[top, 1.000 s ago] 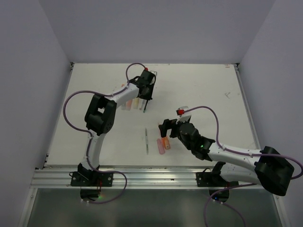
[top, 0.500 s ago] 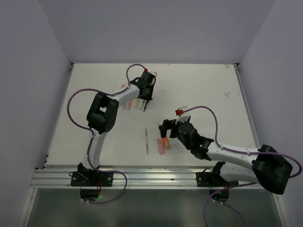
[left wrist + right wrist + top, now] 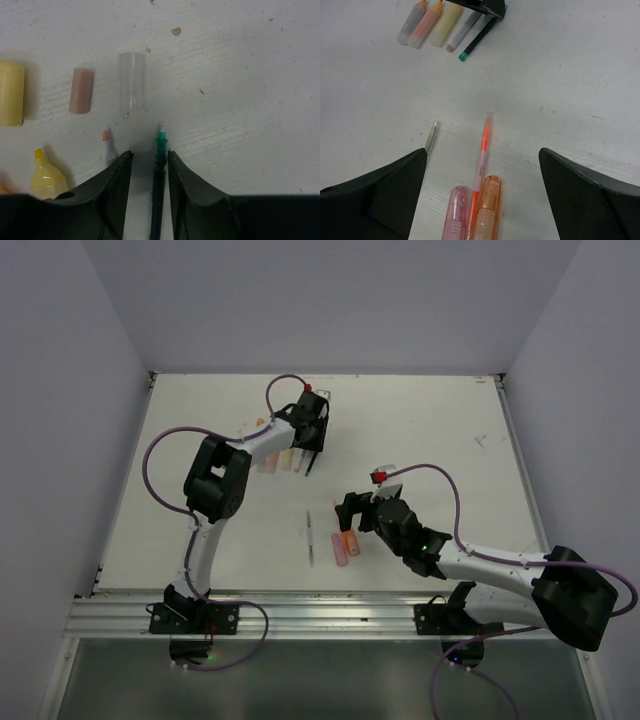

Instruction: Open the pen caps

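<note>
- The left gripper (image 3: 148, 155) stands over a thin green pen (image 3: 159, 165) with a bare pointed nib. Its black fingers (image 3: 117, 185) are a little spread, one on each side of the barrel. A strip of white table (image 3: 240, 75) shows between the pen and one finger, so nothing is pinched.
- A clear tubular plastic cap (image 3: 131, 82) lies just beyond the green pen's nib, slightly to one side and not touching it.
- A stubby pinkish-tan plastic cap (image 3: 81, 90) lies further to that same side of the green pen. A chunky pale yellow cap (image 3: 11, 93) lies further still, at the edge of the wrist view.
- A thin pale pen with an orange nib (image 3: 107, 145) lies just beside the green pen and parallel to it, partly hidden by a finger. Past it sits a yellow highlighter with its nib bare (image 3: 45, 172).
- The right gripper (image 3: 482, 152) hangs well apart from the green pen, nearer the arm bases, with its fingers spread wide and holding nothing.
- Between those fingers lie a pink translucent highlighter (image 3: 456, 215), an orange translucent highlighter (image 3: 488, 202) and a slim orange-and-white pen (image 3: 482, 155), packed side by side.
- A slim pale piece with a greenish end (image 3: 432, 136) lies apart from that cluster. It is too small for me to tell whether it is a pen or a cap.
</note>
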You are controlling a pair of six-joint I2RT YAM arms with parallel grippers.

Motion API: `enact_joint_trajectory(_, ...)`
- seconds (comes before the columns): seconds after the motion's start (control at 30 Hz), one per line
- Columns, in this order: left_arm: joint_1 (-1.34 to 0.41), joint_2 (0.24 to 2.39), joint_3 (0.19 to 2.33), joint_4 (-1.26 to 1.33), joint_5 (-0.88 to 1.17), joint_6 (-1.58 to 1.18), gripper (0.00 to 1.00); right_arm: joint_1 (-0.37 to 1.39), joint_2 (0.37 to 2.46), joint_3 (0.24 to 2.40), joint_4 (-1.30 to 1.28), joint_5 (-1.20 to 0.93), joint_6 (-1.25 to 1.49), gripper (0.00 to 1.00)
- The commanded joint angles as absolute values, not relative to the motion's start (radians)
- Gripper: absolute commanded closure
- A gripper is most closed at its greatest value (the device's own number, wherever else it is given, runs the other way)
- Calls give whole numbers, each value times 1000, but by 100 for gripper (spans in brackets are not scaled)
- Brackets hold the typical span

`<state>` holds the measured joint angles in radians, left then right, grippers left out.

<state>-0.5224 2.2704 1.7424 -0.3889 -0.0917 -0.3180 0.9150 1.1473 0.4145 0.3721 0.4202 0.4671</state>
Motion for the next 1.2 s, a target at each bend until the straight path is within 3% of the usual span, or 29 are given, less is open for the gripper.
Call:
enact_joint_trajectory(0.0,-512,2208,1715,-359,-63,-350,61,910,1150,417,417,405,451,2)
enact_joint_trajectory(0.27,-512,1936,1629,-302,-31,-409,58,910,1141,459,370,356,417,2)
enact_joint_trajectory(0.5,-512,1597,1381,-192,-69,-457,51,959,1244,601,194,279,402,5)
enact_joint_trajectory(0.67,-512,1301,1127,-132,-155,-482,32,1009,1373,739,33,293,452,9)
enact_joint_trajectory(0.83,-511,1061,948,-152,-267,-492,2,1049,1512,888,-93,295,500,18)
enact_joint_trajectory(0.87,-511,1034,905,-164,-284,-502,0,1054,1563,909,-138,301,506,19)
enact_joint_trajectory(1.17,-511,882,716,-233,-292,-551,0,1121,1778,1069,-288,328,563,44)
